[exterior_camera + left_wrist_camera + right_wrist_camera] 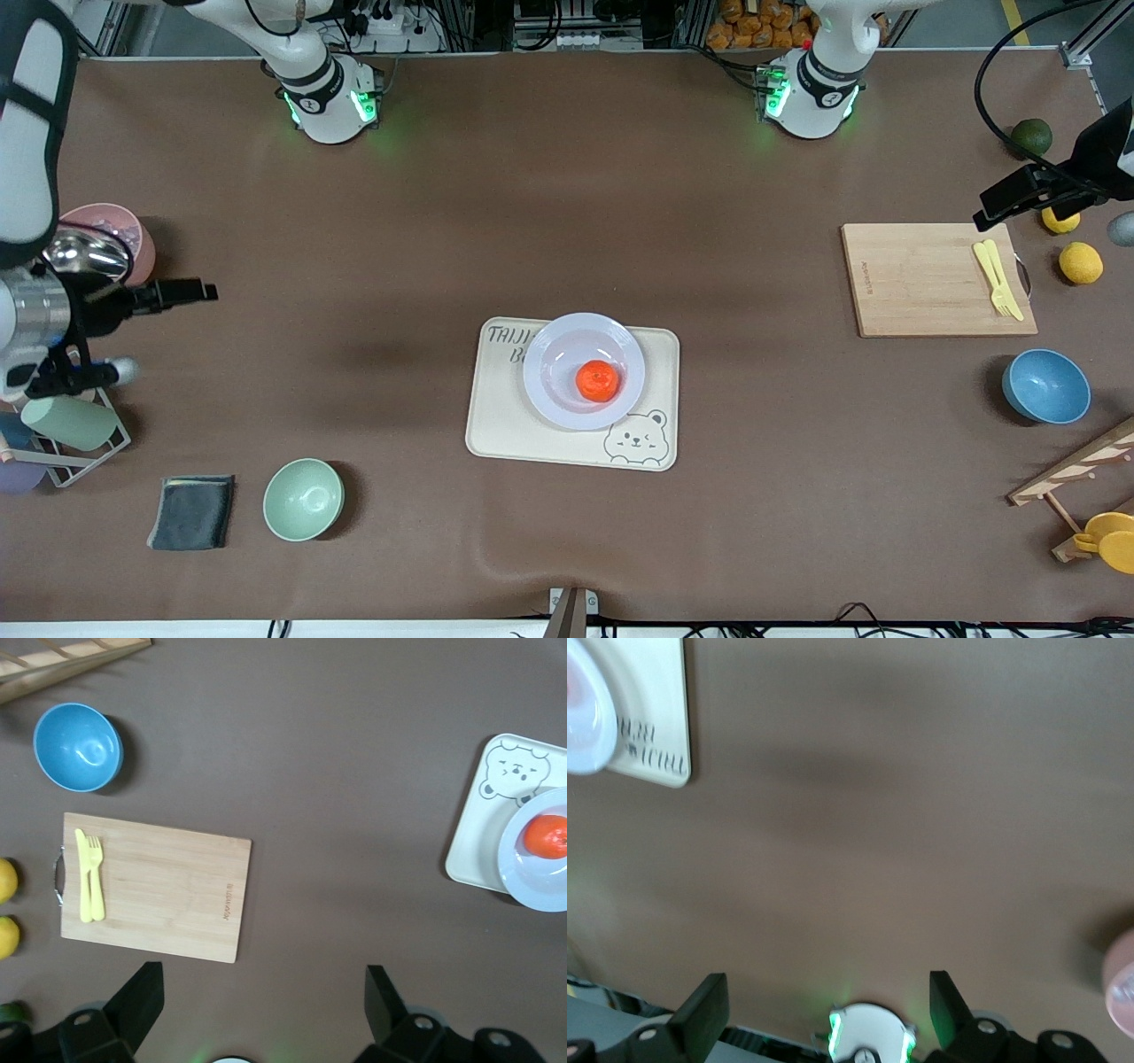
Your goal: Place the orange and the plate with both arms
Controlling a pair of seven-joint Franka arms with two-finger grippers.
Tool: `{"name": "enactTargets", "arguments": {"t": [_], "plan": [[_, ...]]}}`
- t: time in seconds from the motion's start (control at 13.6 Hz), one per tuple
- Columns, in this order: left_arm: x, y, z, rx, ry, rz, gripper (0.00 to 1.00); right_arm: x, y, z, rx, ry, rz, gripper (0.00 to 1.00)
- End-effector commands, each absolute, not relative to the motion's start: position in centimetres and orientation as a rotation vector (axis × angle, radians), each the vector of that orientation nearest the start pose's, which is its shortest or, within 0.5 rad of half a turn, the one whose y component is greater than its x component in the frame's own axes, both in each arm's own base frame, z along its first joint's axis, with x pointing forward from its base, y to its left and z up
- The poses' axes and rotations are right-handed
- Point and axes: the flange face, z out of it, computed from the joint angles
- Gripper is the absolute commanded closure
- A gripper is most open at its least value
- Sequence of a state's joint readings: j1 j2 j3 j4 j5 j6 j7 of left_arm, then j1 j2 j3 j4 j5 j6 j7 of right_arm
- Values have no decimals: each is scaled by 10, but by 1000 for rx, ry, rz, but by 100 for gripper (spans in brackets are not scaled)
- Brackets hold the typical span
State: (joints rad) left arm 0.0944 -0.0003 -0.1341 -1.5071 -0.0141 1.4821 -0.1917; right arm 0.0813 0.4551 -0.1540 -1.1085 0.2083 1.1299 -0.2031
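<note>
The orange (597, 380) sits in the plate (554, 350) on the bear tray (496, 425) at mid-desk, well apart from both raised, open-fingered grippers: left gripper (261, 1010) beside the cutting board (159, 886), right gripper (824, 1010) over bare desk.

Wide bare brown tabletop (567, 204) between the robot bases and the cream rectangular bear tray (496, 425): open passage. Tray carries the pale lavender plate (554, 390) with the small orange (597, 380) on it. Toward the left arm's end: bamboo cutting board (921, 283), blue bowl (1045, 386). Toward the right arm's end: green bowl (303, 500), grey folded cloth (191, 512).
</note>
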Motion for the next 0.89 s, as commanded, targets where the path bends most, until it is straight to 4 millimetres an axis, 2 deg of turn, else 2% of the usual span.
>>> {"name": "enactTargets", "arguments": {"t": [0.0, 0.07, 0.15, 0.37, 0.44, 0.81], "plan": [[542, -27, 652, -3124, -183, 13, 0, 599, 19, 546, -2942, -298, 661, 0], [542, -26, 653, -3124, -183, 10, 0, 592, 37, 547, -3030, -353, 668, 0], [542, -27, 653, -3124, -181, 10, 0, 583, 44, 546, -3068, -382, 639, 0], [544, -27, 651, -3123, -179, 7, 0, 567, 41, 526, -3082, -394, 509, 0], [546, -27, 652, -3124, -179, -9, 0, 568, 39, 521, -3080, -387, 491, 0], [547, -25, 653, -3124, -145, -26, 0, 575, 29, 537, -3083, -349, 426, 0]]}}
